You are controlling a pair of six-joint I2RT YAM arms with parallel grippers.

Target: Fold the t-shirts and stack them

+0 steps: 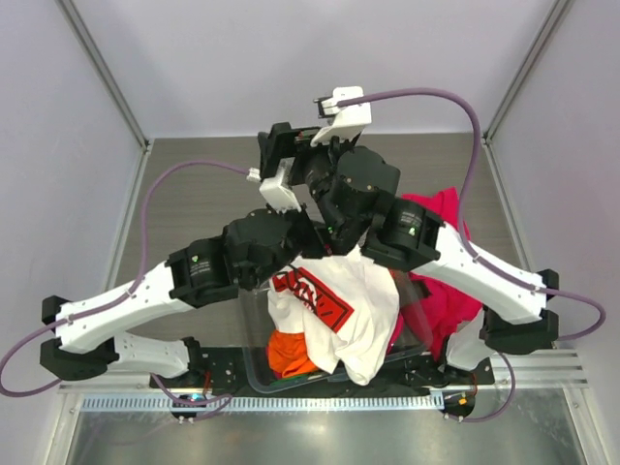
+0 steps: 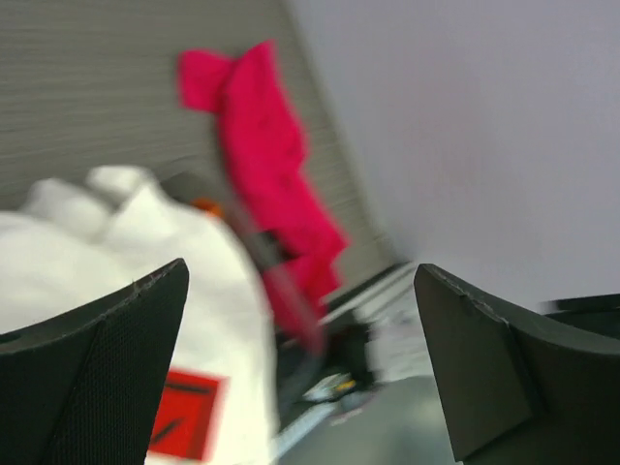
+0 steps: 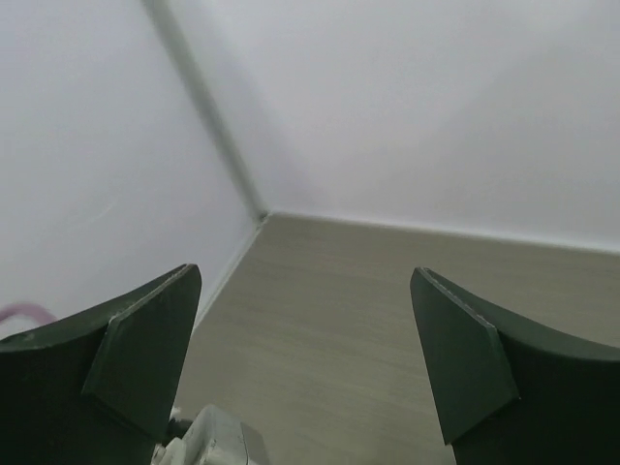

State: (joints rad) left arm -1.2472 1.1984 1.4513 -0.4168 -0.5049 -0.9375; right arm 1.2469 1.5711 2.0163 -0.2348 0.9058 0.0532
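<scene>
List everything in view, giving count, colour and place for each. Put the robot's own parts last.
white cloth t-shirt with a red-and-black print: one, white, draped over the top of the bin.
orange cloth t-shirt: one, orange, inside the bin, partly under the white shirt.
magenta-red cloth t-shirt: one, bright magenta, spilling from the bin's right side onto the table.
see-through grey plastic bin: one, at the near edge between the arm bases.
wood-grain table: one, grey-brown, under everything.
left gripper: one, black, open and empty, looking down at the shirts.
right gripper: one, black, open and empty, facing a far table corner.
</scene>
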